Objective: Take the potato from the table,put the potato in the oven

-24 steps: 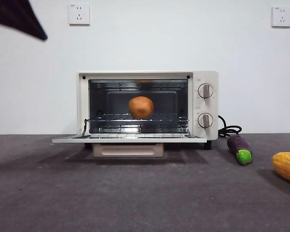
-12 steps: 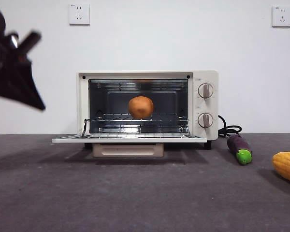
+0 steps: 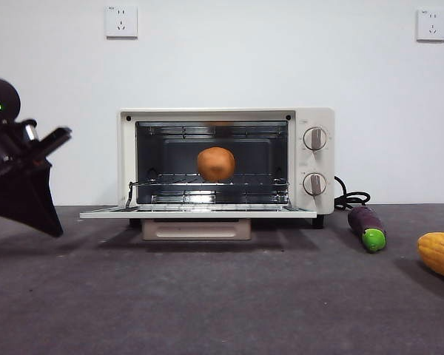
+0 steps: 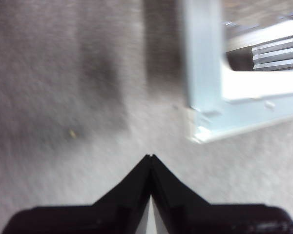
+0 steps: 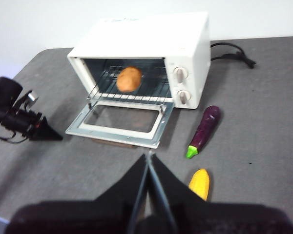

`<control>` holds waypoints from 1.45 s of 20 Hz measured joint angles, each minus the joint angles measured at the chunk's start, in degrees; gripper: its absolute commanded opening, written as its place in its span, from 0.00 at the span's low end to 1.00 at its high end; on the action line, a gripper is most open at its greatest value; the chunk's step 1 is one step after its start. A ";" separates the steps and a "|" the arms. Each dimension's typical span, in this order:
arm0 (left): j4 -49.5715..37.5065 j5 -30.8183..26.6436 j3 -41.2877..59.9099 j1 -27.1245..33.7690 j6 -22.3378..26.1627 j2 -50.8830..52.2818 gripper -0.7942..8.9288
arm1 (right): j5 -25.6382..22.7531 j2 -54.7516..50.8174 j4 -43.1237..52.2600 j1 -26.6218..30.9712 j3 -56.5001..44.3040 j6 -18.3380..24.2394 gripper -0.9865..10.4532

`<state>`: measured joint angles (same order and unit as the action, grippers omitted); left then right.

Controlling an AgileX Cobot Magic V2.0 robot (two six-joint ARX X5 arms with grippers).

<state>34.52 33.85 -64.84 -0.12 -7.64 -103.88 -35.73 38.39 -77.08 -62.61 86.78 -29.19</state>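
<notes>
Grey table [image 3: 207,303], potato [image 3: 216,164] on oven [image 3: 226,163] rack, well apart from clenched, empty left gripper [image 3: 52,222].

The table [image 3: 207,303] is a wide, flat, dark grey matte surface with faint lighter mottling, meeting a white wall at its far edge. The cream-white toaster oven [image 3: 226,166] stands on it near that far edge, its door folded down and open just above the tabletop. Its black cord [image 3: 349,198] lies coiled on the surface beside it. To that same side lie a purple eggplant [image 3: 367,226] with a green end and, nearer the table's edge, a yellow corn cob [image 3: 439,254].
</notes>
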 measured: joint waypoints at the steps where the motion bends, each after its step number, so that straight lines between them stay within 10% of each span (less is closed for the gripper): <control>1: -0.61 0.46 0.00 0.00 -0.26 -0.72 0.07 | -0.48 0.00 0.00 0.00 0.00 -0.15 0.08; 29: -12.31 16.94 0.02 0.55 -12.59 -3.37 0.07 | -3.74 0.00 -0.02 0.00 0.00 -2.29 0.08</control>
<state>22.22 50.78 -64.82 0.43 -20.23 -107.24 -39.46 38.39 -77.10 -62.61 86.78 -31.48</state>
